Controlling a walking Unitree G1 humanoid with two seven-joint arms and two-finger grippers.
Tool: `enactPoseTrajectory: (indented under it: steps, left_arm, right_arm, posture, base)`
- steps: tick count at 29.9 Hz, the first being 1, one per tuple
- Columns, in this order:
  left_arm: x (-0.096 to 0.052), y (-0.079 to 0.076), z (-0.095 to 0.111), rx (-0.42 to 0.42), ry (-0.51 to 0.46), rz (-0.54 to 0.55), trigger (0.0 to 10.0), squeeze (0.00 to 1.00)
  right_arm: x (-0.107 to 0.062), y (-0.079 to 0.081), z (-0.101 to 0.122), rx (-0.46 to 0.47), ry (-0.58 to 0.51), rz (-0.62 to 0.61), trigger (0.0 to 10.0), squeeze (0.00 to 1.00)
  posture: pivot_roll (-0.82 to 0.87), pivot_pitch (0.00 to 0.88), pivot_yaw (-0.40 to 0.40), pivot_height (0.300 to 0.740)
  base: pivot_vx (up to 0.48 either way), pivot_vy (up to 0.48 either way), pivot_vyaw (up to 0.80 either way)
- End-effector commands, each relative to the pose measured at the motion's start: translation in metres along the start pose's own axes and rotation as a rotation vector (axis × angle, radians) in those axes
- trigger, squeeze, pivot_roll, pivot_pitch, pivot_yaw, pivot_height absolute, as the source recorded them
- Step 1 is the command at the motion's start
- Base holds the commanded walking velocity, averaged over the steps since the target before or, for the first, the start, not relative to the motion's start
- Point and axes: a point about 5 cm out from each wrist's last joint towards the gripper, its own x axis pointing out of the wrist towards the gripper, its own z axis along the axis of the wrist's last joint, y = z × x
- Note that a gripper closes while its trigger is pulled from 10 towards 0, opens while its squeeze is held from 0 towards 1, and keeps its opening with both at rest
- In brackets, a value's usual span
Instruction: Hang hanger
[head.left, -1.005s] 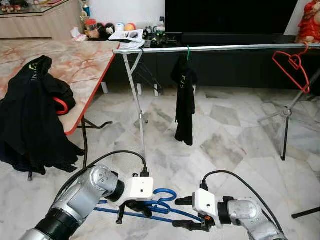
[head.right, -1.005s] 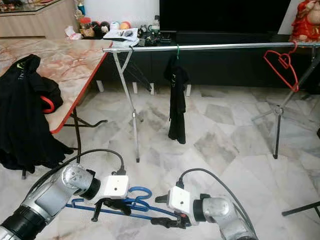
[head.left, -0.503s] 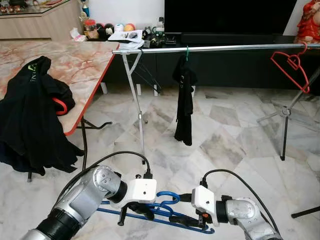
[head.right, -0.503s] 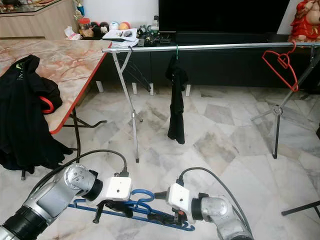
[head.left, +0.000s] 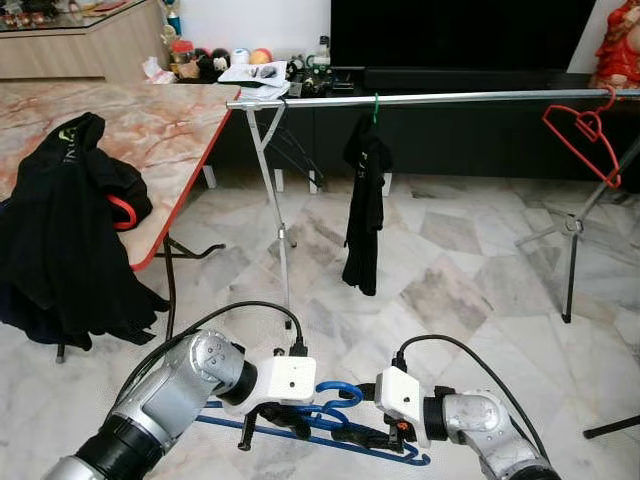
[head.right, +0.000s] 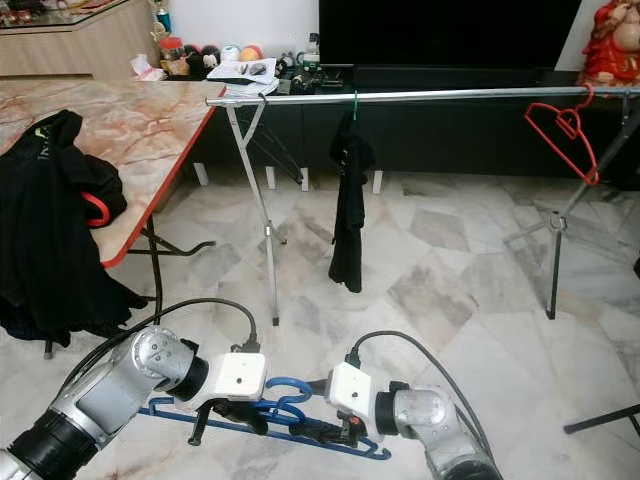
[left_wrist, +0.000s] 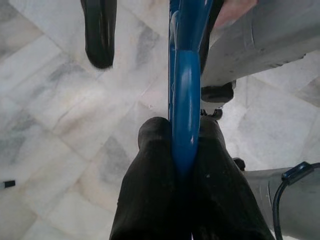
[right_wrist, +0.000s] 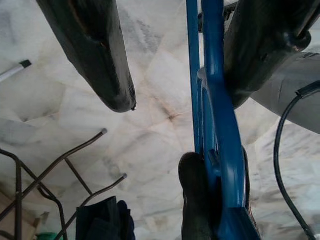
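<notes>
Low over the marble floor (head.left: 470, 290), well short of the silver rail (head.left: 450, 97), both grippers meet at the blue hanger (head.left: 335, 405). The left gripper (head.left: 268, 425) is closed on the hanger's neck. The right gripper (head.left: 372, 436) is spread; its wrist view shows one finger (right_wrist: 95, 55) clear of the frame. A black garment (head.left: 365, 200) and red hanger (head.left: 583, 125) hang from the rail; the left wrist view gives the hanger (left_wrist: 185, 100) edge-on
</notes>
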Motion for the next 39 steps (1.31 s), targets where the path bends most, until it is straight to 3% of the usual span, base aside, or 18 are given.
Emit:
enactPoseTrajectory:
  steps: [1,6,14,15,16,17,18,39]
  left_arm:
    - [0.001,-0.001,0.009,0.03,-0.026,-0.026,10.0,0.0]
    - [0.002,-0.001,0.011,0.033,-0.031,-0.029,10.0,0.0]
    - [0.002,-0.001,0.013,0.038,-0.038,-0.029,10.0,0.0]
    - [0.002,-0.001,0.014,0.037,-0.04,-0.03,10.0,0.0]
    - [0.002,-0.001,0.014,0.037,-0.04,-0.03,10.0,0.0]
    - [0.002,0.0,0.014,0.037,-0.041,-0.03,10.0,0.0]
    - [0.002,0.0,0.014,0.037,-0.041,-0.03,10.0,0.0]
    - [0.004,0.0,0.02,0.044,-0.059,-0.032,10.0,0.0]
  right_arm:
    - [0.002,0.001,0.001,0.021,-0.012,0.023,10.0,0.0]
    - [0.003,0.008,-0.005,0.063,0.002,0.097,10.0,0.0]
    - [0.004,0.003,-0.005,0.052,-0.005,0.036,10.0,0.0]
    - [0.004,0.002,-0.004,0.052,-0.012,0.021,4.7,0.0]
    - [0.004,0.001,-0.003,0.055,-0.016,0.018,1.6,0.0]
    - [0.004,0.001,-0.003,0.058,-0.018,0.017,1.6,0.0]
    - [0.004,0.001,-0.003,0.061,-0.022,0.017,0.0,0.0]
    - [0.008,0.005,-0.004,0.147,-0.051,0.077,0.0,0.0]
  posture:
    - [-0.03,0.054,0.014,0.74]
    - [-0.03,0.058,0.013,0.74]
    - [-0.03,0.06,0.012,0.74]
    - [-0.03,0.061,0.011,0.74]
    - [-0.02,0.061,0.011,0.74]
    - [-0.02,0.061,0.011,0.74]
    - [-0.02,0.062,0.011,0.74]
    - [-0.02,0.065,0.008,0.74]
  base:
    - [0.0,0.0,0.0]
    - [0.0,0.0,0.0]
    - [0.0,0.0,0.0]
    - [0.0,0.0,0.0]
    - [0.0,0.0,0.0]
    - [0.0,0.0,0.0]
    - [0.0,0.0,0.0]
    - [0.0,0.0,0.0]
